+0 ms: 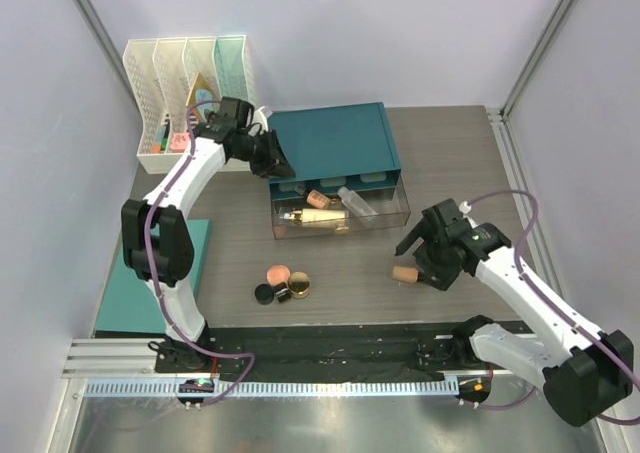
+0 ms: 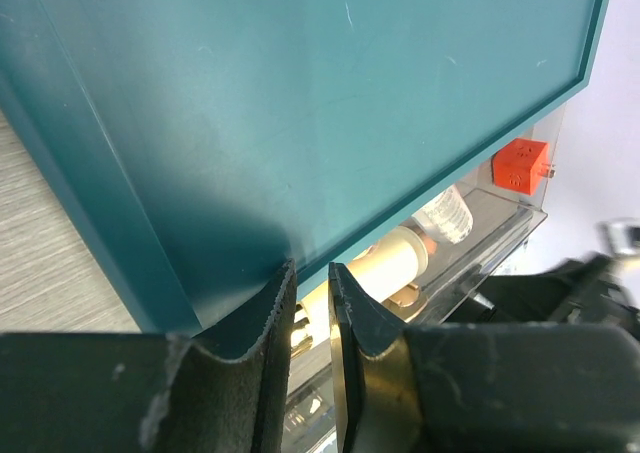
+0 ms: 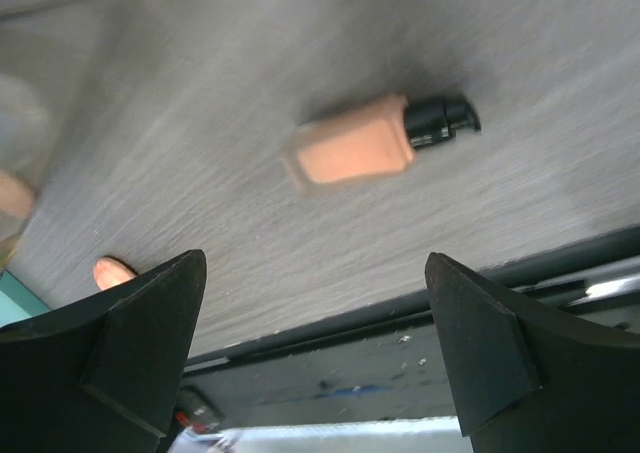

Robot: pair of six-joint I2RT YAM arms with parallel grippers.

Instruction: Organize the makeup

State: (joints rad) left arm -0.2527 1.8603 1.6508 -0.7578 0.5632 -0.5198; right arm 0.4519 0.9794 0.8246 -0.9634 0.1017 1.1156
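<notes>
A tan foundation bottle with a black cap lies on the table; in the right wrist view the bottle lies flat, ahead of the fingers. My right gripper hangs just above it, open wide and empty. A pink blush compact, a small black jar and a gold-rimmed compact sit together at front centre. Several bottles and tubes lie in the open clear drawer. My left gripper is shut to a narrow slit against the left edge of the teal organizer box.
White file racks with colourful items stand at back left. A teal mat lies by the left arm. A small red cube sits at the drawer's far end. A black strip runs along the table's front edge.
</notes>
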